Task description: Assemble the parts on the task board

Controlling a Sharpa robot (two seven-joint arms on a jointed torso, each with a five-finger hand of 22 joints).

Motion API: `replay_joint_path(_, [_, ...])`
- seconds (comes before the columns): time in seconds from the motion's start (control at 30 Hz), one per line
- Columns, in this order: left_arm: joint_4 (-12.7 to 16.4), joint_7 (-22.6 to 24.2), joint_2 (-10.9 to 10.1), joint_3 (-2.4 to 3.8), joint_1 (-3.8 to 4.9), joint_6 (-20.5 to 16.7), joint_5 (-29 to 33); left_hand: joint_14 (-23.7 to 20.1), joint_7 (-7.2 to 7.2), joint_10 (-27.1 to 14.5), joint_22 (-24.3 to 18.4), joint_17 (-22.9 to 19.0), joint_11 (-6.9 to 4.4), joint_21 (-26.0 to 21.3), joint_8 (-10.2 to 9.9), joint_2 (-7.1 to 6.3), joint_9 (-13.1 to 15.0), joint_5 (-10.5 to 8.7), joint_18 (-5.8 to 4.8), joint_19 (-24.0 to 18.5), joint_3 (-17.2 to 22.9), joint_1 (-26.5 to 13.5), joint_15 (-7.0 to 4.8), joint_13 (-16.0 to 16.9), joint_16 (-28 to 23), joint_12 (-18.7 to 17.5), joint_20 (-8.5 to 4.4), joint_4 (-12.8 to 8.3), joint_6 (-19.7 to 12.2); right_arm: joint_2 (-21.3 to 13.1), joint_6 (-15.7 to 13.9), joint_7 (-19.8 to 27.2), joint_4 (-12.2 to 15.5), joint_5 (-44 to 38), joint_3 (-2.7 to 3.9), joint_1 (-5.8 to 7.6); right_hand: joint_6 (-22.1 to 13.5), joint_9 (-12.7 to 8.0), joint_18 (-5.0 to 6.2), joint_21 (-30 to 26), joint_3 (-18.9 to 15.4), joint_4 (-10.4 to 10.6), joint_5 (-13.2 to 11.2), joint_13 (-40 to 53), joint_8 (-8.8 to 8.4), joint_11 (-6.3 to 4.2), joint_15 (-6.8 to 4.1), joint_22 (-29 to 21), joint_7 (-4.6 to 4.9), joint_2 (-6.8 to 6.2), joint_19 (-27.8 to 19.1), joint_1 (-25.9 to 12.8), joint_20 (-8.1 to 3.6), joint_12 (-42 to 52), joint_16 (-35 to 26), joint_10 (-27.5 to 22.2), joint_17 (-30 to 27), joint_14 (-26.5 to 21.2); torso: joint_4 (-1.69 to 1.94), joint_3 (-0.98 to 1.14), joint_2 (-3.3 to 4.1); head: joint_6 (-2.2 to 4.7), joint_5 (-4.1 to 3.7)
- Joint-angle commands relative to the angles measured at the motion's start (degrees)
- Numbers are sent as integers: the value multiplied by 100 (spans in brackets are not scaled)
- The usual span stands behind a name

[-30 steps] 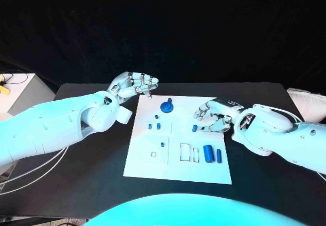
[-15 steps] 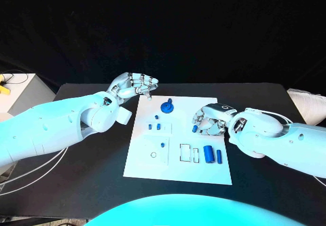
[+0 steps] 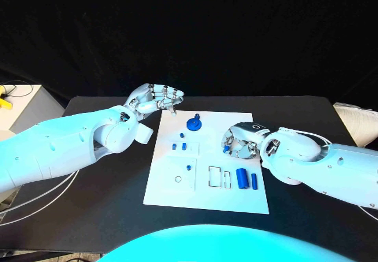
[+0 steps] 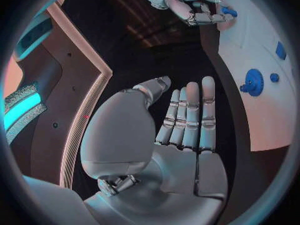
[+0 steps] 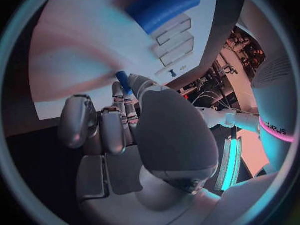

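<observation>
Black table [image 3: 102,202] under black drapes, white task board [image 3: 206,194] lying flat at its middle. On the board, seen from the head view: a blue gear [image 3: 193,125] near the far edge, two small blue pegs [image 3: 178,146] left of centre, a tiny blue piece [image 3: 190,166] below them, and two blue cylinders [image 3: 246,178] lying side by side toward the near right beside empty rectangular slots.

Left hand [image 3: 154,98] hangs above the board's far left corner. From the head camera its fingers look curled; the left wrist view shows the left hand [image 4: 178,130] with fingers straight and close together, thumb apart, nothing in the palm.

Right hand [image 3: 242,141] sits low over the board's right side, fingers bunched downward. A small blue part [image 3: 226,148] shows at its fingertips from above. The right wrist view makes it plainer: the right hand [image 5: 125,130] pinches that blue part [image 5: 123,82] between thumb and fingertips, close over the white board [image 5: 75,50]; whether the part touches the board I cannot tell. The left wrist view also catches the gear [image 4: 253,81] and the right hand [image 4: 181,2] across the board.
</observation>
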Motion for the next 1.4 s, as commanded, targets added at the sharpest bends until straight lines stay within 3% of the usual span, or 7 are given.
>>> replay_joint_path(0.03, [14,46,4,4,2,93,33,6,-18,-34,-5,-5,2,-3,-13,16,-9,2,83,43,-39,17,43,-9,-28,-17,-4,5,-38,13,-37,-98,8,-118,-4,-17,122,39,-73,139,141,38,-96,12,70,-39,-68,705,-35,-9,145,-27,-37,-56,44,167,80,140,0,1,1,-2,-10])
replay_joint_path(0.27, [18,40,2,4,2,101,33,7,-19,-36,-6,-6,2,-5,-10,24,-10,3,84,48,-39,19,42,-11,-29,-16,-4,8,-36,44,-242,-258,2,-197,-4,-37,296,154,-121,429,438,-33,-365,29,209,-128,-148,821,-135,97,217,1,-100,-148,97,459,196,186,2,1,-8,19,-30])
replay_joint_path(0.4, [22,39,-6,4,2,98,33,7,-19,-36,-6,-6,2,-5,-10,24,-10,3,84,48,-39,19,42,-11,-29,-16,-4,8,-36,56,-427,-354,22,-231,-4,-52,368,337,-150,606,768,-286,-518,66,387,-208,-218,899,-183,234,254,109,-167,-218,103,758,230,196,4,0,0,46,-45])
replay_joint_path(0.6, [14,41,-10,4,2,100,33,7,-20,-38,-7,-6,1,-6,-5,30,-9,4,84,51,-38,23,42,-13,-30,-15,-4,9,-32,-44,-778,-379,187,-104,0,-65,280,544,-172,728,1112,-486,-573,92,520,-215,-223,961,-173,186,276,-54,-189,-388,61,905,173,184,1,-3,-10,40,-36])
replay_joint_path(0.9, [-20,50,2,3,1,97,35,7,-22,-39,-8,-6,1,-7,0,34,-8,4,84,52,-38,25,42,-14,-30,-15,-4,10,-27,-360,-1199,-290,702,238,57,95,246,646,-193,847,1233,-569,-612,113,584,-216,-226,1009,-172,159,302,-174,-194,-462,61,970,181,191,-3,3,-10,136,-45])
replay_joint_path(1.17, [-64,60,24,3,-4,99,48,7,-22,-39,-8,-6,1,-7,0,34,-8,4,84,52,-38,25,42,-14,-30,-15,-4,10,-27,-501,-1287,-200,1096,480,98,243,234,681,-196,867,1272,-606,-626,121,606,-220,-229,1019,-174,154,306,-203,-196,-488,68,989,198,197,-1,4,-11,146,-1])
replay_joint_path(1.4, [-77,64,43,3,-8,100,58,7,-22,-39,-8,-6,1,-7,0,34,-8,4,84,52,-38,25,42,-14,-30,-15,-4,10,-27,-238,-1196,-95,1140,544,86,204,229,698,-194,856,1290,-626,-619,124,616,-221,-230,1017,-173,148,304,-215,-197,-502,68,996,198,198,-10,-3,-4,121,71])
